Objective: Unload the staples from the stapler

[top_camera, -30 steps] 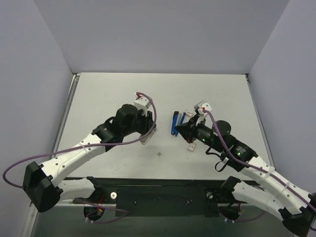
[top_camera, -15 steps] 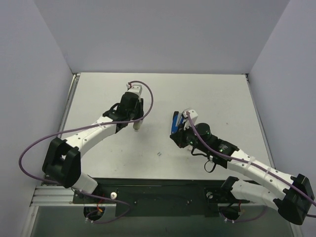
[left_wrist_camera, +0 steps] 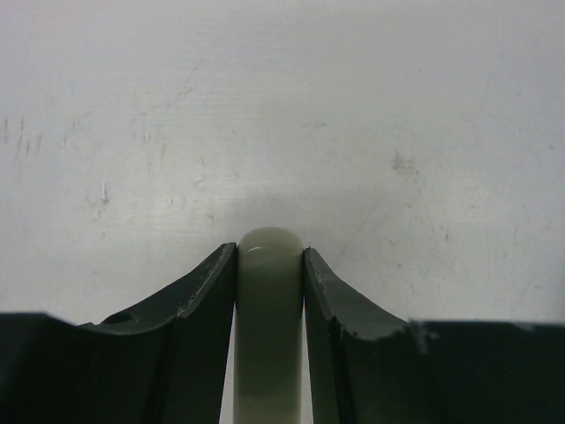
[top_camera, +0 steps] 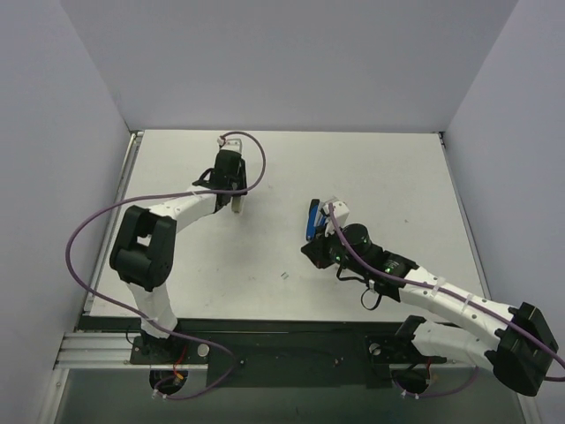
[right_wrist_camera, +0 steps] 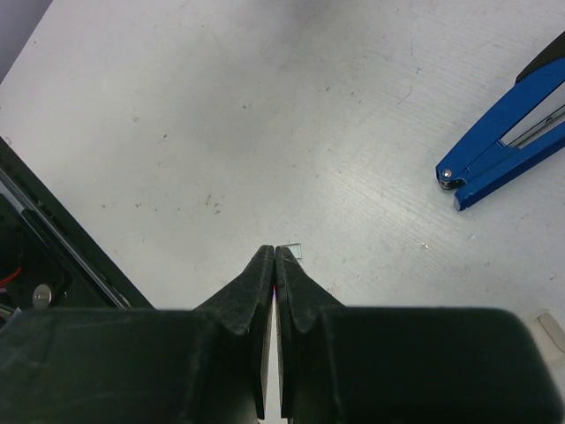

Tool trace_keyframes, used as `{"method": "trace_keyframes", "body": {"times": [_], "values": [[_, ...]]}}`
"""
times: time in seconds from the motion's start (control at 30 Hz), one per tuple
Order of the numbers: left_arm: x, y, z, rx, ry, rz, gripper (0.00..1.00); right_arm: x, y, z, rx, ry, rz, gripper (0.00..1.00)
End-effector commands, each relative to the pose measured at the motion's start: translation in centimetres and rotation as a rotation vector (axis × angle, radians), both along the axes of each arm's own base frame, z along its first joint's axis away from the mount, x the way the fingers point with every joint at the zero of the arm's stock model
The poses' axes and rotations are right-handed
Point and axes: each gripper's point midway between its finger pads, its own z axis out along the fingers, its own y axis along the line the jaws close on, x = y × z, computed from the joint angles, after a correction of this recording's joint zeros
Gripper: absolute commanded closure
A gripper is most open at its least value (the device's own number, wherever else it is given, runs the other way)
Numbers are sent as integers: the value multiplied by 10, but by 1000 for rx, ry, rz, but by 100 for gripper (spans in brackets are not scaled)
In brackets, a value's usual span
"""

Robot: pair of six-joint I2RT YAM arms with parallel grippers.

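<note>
While my left gripper point(left_wrist_camera: 269, 252) is clamped on a pale bar point(left_wrist_camera: 269, 353) a little left of the table's middle, the job falls to my right gripper point(right_wrist_camera: 275, 253), whose fingers are pressed together with nothing between them. From that wrist the stapler point(right_wrist_camera: 490, 132) lies ahead and off to the right, apart from the fingertips, resting on the table. It lies opened: two blue limbs splay from a riveted hinge, with the metal rail point(right_wrist_camera: 534, 131) showing between them. The hinge end is nearest me, and the long axis runs slantwise away, up and to the right, out past the edge of the wrist view. Seen from above, the stapler sits just beside my right wrist and well apart from my left arm, so the right is plainly the nearer. A small grey speck, which I take for some of the staples point(top_camera: 284, 276), lies on the table between my two arms, closer to the right one; it is too small to be sure. To reach the stapler I would have to swing right and part the fingers first.
</note>
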Motion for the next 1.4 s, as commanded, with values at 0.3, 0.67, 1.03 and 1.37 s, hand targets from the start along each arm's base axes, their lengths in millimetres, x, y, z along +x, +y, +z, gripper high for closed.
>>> {"method": "trace_keyframes", "body": {"times": [0.3, 0.67, 1.03, 1.37], "values": [[38, -13, -57, -40, 122, 18, 100, 1, 3, -3, 7, -18, 3, 100], [4, -18, -111, -51, 285, 21, 100, -2, 8, -13, 8, 13, 26, 100], [34, -5, -53, 15, 176, 26, 100, 0, -2, -13, -13, 6, -17, 100], [61, 34, -15, 141, 20, 96, 100, -1, -9, -8, -12, -20, -26, 100]]}}
